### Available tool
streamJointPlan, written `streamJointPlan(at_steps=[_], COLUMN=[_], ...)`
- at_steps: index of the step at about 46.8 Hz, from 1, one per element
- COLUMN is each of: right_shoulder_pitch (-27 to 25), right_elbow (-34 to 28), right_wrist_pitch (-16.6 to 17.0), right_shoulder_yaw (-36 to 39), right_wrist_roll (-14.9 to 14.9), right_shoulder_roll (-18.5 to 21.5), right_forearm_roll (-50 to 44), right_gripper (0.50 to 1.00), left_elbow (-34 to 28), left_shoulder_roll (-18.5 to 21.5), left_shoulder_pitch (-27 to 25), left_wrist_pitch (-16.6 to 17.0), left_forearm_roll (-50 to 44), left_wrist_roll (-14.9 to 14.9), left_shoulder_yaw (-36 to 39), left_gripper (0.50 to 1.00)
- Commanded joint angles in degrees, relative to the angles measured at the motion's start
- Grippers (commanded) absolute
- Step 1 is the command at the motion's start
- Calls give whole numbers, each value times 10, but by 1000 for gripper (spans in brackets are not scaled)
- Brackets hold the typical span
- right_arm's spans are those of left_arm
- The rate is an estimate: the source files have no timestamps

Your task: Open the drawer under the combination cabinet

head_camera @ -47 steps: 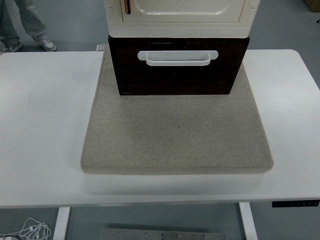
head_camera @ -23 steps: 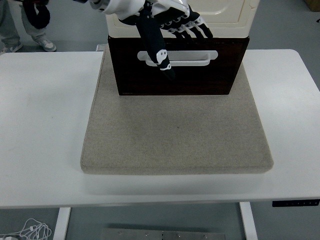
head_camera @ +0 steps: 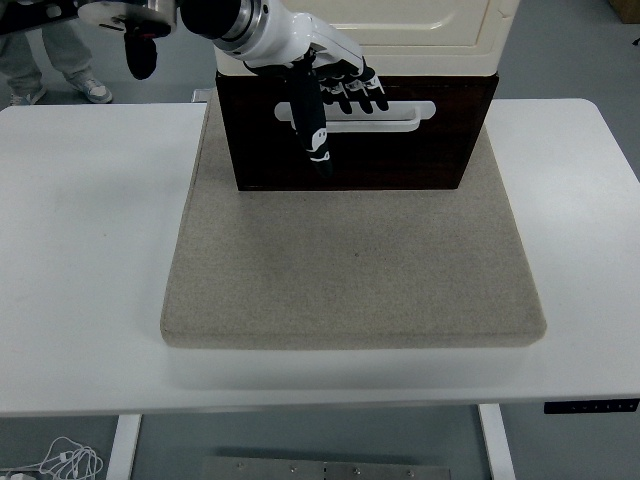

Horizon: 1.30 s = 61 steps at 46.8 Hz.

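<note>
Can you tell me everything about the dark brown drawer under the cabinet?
The drawer is a dark brown, wood-looking box with a long white handle across its front. It looks shut, sitting under the cream cabinet on a grey mat. The left hand reaches in at the handle's left part, fingers curling at it, thumb hanging down the drawer's front.

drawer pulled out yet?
No: the dark drawer front sits flush under the cream cabinet, with the left hand only at its white handle.

Grey mat [head_camera: 355, 270], white table [head_camera: 90, 250], person's legs [head_camera: 60, 50]
</note>
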Motion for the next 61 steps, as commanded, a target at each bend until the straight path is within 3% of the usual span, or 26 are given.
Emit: streamJointPlan(at_steps=[1,30,61], right_shoulder_pitch=[0,0,0], right_elbow=[0,0,0], right_wrist_pitch=[0,0,0], right_shoulder_yaw=[0,0,0], right_wrist_roll=[0,0,0], right_shoulder_roll=[0,0,0], right_forearm_roll=[0,0,0], right_gripper=[926,926,926], left_elbow=[10,60,76], left_shoulder_roll=[-5,-75,-87], left_shoulder_pitch=[0,42,61], left_wrist_pitch=[1,58,83], left_forearm_roll=[0,1,3], left_wrist_roll=[4,21,21], left_shoulder_yaw=[11,12,10], left_gripper=[1000,1000,1000])
